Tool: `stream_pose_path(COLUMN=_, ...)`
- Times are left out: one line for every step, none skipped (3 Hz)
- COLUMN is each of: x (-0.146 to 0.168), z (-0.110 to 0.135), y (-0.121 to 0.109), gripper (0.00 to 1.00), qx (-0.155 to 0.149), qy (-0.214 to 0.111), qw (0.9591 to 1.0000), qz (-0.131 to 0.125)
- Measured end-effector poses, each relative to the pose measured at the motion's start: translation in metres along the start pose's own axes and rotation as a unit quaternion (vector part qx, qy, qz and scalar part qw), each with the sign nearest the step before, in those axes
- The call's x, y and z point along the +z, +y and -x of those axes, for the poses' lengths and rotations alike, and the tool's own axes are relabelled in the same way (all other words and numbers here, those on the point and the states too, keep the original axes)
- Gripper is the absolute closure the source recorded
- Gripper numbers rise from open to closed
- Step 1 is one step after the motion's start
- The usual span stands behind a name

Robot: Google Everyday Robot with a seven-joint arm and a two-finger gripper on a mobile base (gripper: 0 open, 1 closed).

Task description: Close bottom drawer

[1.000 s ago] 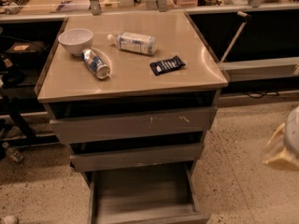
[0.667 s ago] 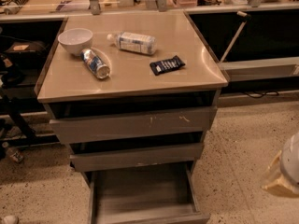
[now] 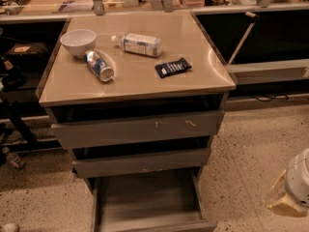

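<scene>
Camera view: we find the bottom drawer [image 3: 145,199] standing pulled out beneath the middle drawer [image 3: 142,162], its shallow grey tray exposed. The gripper [image 3: 285,199] hangs at the right edge, well apart from the cabinet [image 3: 140,83]. Whether it is spread or closed we cannot tell.

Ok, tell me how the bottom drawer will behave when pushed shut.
The bottom drawer looks empty, so it should probably slide lightly. Its metal front looks rigid, so it likely won't flex. Pulled far out, it may skew if pushed off-centre. The gripper sits low right, apart from it.
</scene>
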State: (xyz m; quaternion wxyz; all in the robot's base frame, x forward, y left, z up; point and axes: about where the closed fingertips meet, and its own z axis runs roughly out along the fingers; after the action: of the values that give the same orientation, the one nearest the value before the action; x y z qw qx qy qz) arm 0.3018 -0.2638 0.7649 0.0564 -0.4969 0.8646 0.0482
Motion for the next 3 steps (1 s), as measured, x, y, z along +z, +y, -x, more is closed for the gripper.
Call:
stream_pose_path(x=0.07, z=-0.03, y=0.021, gripper=1.0, qx=0.037, qy=0.01, qw=0.9977, qz=0.055)
stream_pose_path(x=0.143, z=-0.054, y=0.047, gripper=1.0, qx=0.06, qy=0.022, qw=0.9918, qz=0.111)
stream_pose_path(x=0.188, z=-0.066, y=0.065, gripper=1.0, qx=0.076, qy=0.032, qw=0.9846, qz=0.154)
